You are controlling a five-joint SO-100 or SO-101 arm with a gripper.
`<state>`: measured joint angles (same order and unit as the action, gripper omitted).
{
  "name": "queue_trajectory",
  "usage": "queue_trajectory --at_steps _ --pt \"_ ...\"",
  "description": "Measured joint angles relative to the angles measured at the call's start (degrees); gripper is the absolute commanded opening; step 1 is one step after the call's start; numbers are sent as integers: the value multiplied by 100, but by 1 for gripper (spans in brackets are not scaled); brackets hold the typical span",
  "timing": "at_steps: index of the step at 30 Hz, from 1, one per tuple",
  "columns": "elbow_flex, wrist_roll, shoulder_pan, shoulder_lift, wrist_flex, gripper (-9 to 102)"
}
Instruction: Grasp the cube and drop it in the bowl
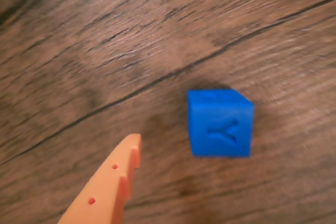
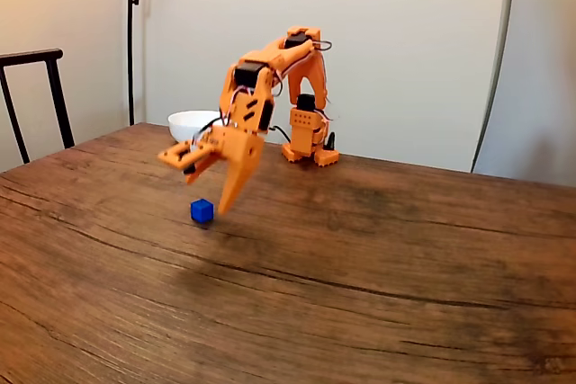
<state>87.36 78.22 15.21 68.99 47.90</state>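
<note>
A dark wood-grain worktop (image 2: 378,258) before a pale wall holds a blue cube (image 2: 202,211), the orange hand (image 2: 202,184) hanging released above it, a white bowl (image 2: 191,123) behind.

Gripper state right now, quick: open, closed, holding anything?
Gripper: open, jaws spread wide, holding nothing. It hangs just above the cube, which sits on the table untouched; the bowl stands behind it.
</note>
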Motion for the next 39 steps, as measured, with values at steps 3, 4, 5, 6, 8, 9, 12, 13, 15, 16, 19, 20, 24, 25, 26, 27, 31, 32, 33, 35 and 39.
queue_trajectory --at_steps 3,4,5,6,8,9,12,13,15,16,19,20,24,25,26,27,31,32,33,35,39 --pt "-246 0 -9 -237 0 54" --pt "-334 0 -9 -325 0 54" --pt "-413 0 0 -404 0 54" --pt "-466 0 0 -492 0 54" --pt "-562 0 0 -615 0 54" --pt "-606 0 -9 -659 0 53" --pt "-633 0 -9 -765 0 46" --pt "-633 0 -9 -765 0 44" --pt "-633 0 -9 -765 0 40" --pt "-633 0 -9 -765 0 39" --pt "-633 0 -9 -765 0 38" --pt "-633 0 -9 -765 0 37" --pt "-642 0 0 -765 0 33" --pt "-642 0 9 -765 0 31" --pt "-642 0 18 -765 0 30" --pt "-642 9 35 -765 0 28" --pt "-642 18 44 -756 0 24" --pt "-642 35 35 -756 0 24" --pt "-642 62 35 -756 0 24" --pt "-650 158 35 -773 0 24" --pt "-738 158 26 -914 0 24"
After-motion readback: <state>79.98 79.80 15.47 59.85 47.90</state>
